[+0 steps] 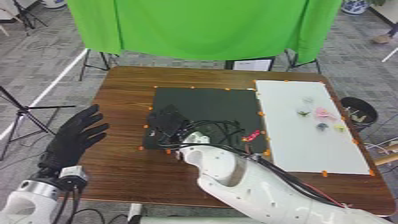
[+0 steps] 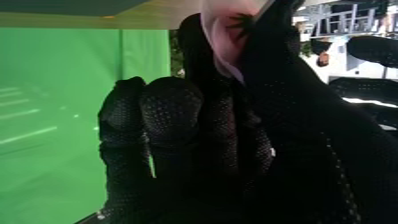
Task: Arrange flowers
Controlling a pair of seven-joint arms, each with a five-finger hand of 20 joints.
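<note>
My left hand is raised beside the table's left edge, fingers straight and spread. Over the left part of the black mat is my right hand. From the wrist, the right hand has its thumb and a finger closed around a pale pink flower with a dark green star-shaped base. A red-pink flower lies near the mat's right edge, beside the right forearm. On the white board are a larger pink flower, a yellow one and several pale ones.
Small orange markers edge the mat and board. A dark round bin stands off the table's right edge. Green cloth hangs behind the table. Dark cables run along the right arm and over the mat's lower part.
</note>
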